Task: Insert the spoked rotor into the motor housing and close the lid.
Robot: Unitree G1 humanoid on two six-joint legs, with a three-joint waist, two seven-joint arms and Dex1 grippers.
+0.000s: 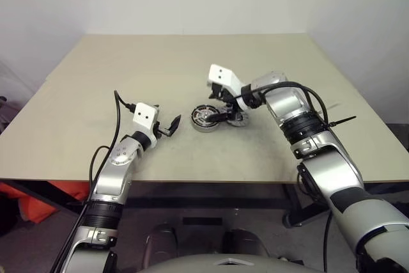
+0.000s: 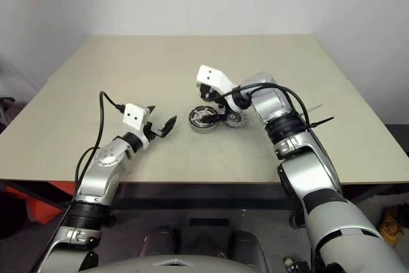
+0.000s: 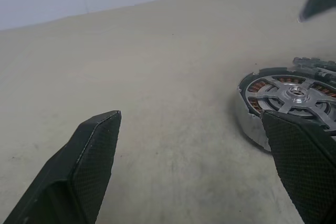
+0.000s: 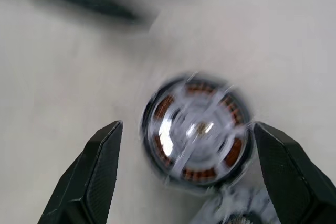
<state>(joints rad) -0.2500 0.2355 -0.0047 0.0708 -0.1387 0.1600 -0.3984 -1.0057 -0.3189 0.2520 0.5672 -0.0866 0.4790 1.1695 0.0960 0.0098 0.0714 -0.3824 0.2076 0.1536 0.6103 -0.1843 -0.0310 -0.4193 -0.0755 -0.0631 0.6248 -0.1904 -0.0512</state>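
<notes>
Housing is seen near the middle of the table, with copper windings inside and a spoked wheel seated in it. Just beside it, on the robot's right, a second round part lies partly hidden under the right arm; what it is cannot be told. The right gripper is held above the housing, tilted down, fingers spread wide and empty. The left gripper is kept level beside it, apart, fingers wide and empty.
</notes>
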